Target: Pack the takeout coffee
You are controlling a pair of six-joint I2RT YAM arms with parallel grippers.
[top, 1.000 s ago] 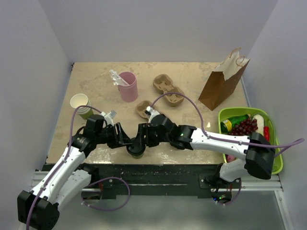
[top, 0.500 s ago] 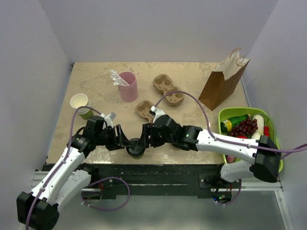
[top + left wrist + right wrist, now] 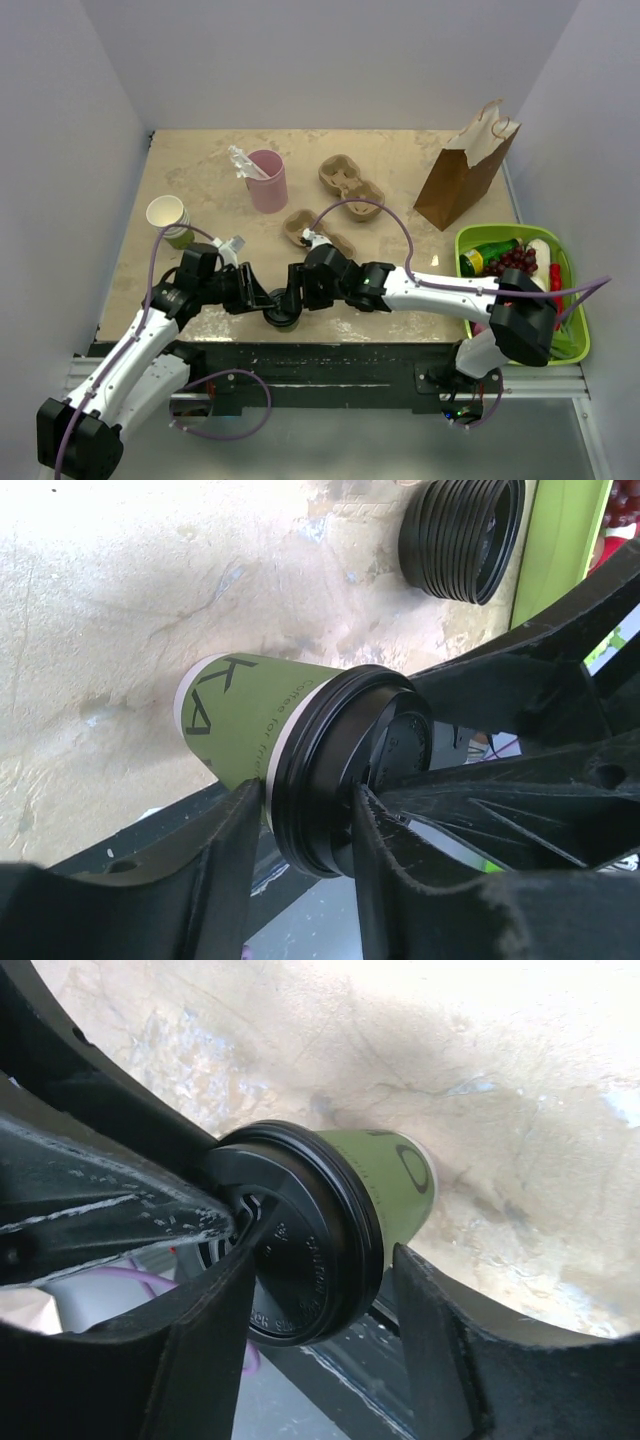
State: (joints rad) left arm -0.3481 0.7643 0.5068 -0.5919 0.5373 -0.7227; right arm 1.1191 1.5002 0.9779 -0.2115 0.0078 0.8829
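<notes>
The takeout coffee (image 3: 282,315), an olive-green paper cup with a black lid, stands at the table's near edge between both arms. My left gripper (image 3: 268,300) reaches it from the left. In the left wrist view the left gripper (image 3: 305,820) pinches the lid's rim, one finger on the cup (image 3: 250,730) wall under the lid and the other on the lid's top. My right gripper (image 3: 293,293) comes from the right. In the right wrist view the right gripper (image 3: 320,1300) is spread wide, straddling the cup (image 3: 385,1175).
A pink tumbler (image 3: 267,180), a stack of lidless paper cups (image 3: 168,218), two cardboard cup carriers (image 3: 350,185) (image 3: 300,228) and a brown paper bag (image 3: 465,170) stand behind. A green bin (image 3: 575,300) of groceries sits right. A stack of black lids (image 3: 460,535) lies nearby.
My right gripper pulled back a little to the right half a second ago, then came back left over the cup. The left gripper has stayed on the cup.
</notes>
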